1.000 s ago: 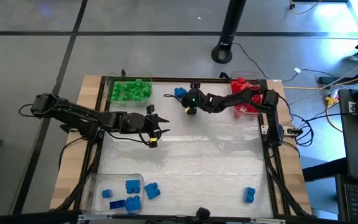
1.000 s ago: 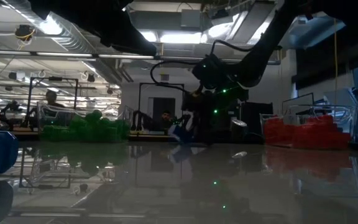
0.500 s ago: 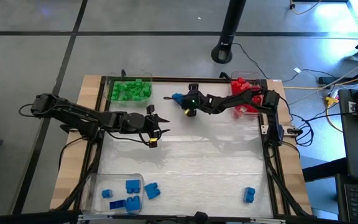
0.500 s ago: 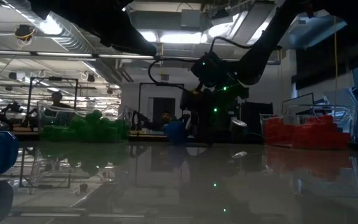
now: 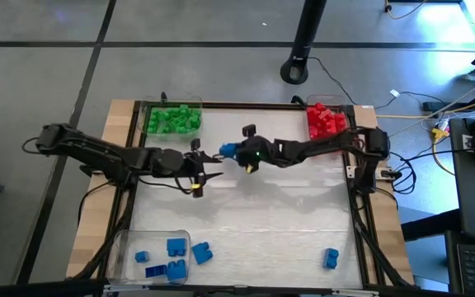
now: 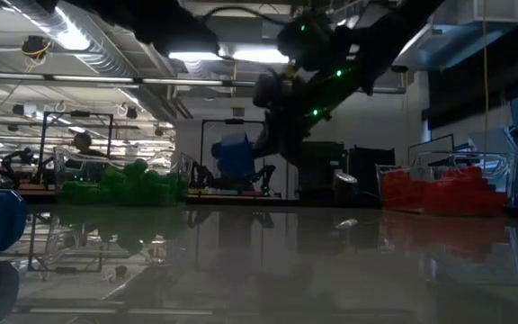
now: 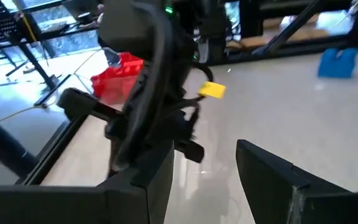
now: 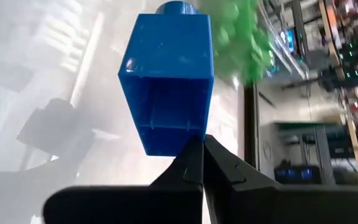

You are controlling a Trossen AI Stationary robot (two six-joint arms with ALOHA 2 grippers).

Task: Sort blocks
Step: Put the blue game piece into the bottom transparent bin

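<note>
The right gripper's (image 5: 231, 151) fingers (image 8: 194, 163) were pressed together on the rim of a hollow, studded blue block (image 8: 166, 87), held off the table (image 5: 262, 214) near its far-edge middle. The left gripper (image 5: 207, 167) hovered just beside, fingers spread and empty. Green blocks (image 5: 172, 119) and red blocks (image 5: 323, 120) heaped at the far corners. One blue block (image 5: 330, 258) lay near the near right corner, several more (image 5: 171, 254) at the near left.

Right claw (image 8: 202, 155) pinches a blue block (image 8: 168, 81).
</note>
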